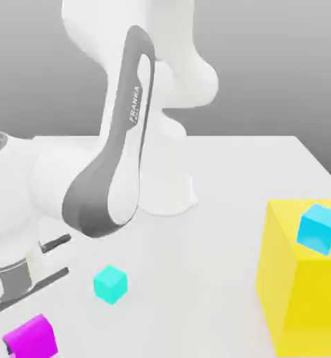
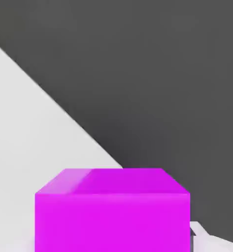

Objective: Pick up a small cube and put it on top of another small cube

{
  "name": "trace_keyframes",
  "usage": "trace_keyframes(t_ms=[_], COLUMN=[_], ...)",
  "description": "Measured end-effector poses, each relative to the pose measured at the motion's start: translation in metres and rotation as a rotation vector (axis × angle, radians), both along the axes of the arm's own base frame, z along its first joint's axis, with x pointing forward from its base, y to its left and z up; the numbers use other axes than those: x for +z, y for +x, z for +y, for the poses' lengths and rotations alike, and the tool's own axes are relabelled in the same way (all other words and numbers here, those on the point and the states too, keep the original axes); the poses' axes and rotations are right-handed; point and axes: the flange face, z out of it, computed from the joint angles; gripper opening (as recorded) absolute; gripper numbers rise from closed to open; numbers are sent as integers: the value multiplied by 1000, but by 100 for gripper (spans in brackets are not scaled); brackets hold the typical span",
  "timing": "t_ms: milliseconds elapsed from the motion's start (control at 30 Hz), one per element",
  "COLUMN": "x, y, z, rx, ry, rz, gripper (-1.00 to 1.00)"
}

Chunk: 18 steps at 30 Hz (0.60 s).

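1. The gripper [image 1: 29, 341] is clamped on the small magenta cube [image 2: 113, 221], its fingers closed against the sides. A dark bit of a fingertip shows at the cube's edge on the exterior view's left.
2. The magenta cube sits in the grip, tilted in the exterior view, near that view's lower left corner. Whether it touches the table [image 1: 196, 280] I cannot tell.
3. The hand's white body, with its dark bars, is above the magenta cube in the exterior view.
4. The turquoise cube [image 1: 110, 284] is apart from the magenta cube, toward the exterior view's right and higher in that picture.
5. The white arm [image 1: 52, 178] reaches from above the magenta cube toward the exterior view's right, up to its base [image 1: 166, 189], which stands on the table behind the turquoise cube.
6. The big yellow block [image 1: 315, 301] is well apart from the magenta cube, at the exterior view's right.
7. The blue cube [image 1: 320, 228] overlaps the yellow block's top in that view, tilted; contact between them is unclear.
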Motion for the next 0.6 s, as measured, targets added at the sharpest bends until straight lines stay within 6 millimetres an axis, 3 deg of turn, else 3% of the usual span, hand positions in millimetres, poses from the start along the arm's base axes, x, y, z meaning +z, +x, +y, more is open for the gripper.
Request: trace_keyframes(t_ms=[200,367,433,467,533,567,600], x=[53,110,136,151,189,208,218], y=[17,-12,-39,-61,-124,-160,-168], z=[150,275,333,372,449,474,463], rx=[162,296,366,421,531,573,545], ry=[21,11,-3,-12,-38,-46,-46], rz=[-7,-21,-32,-40,-57,-52,-38], gripper=[-100,-100,-100,-100,-100,-100,-100])
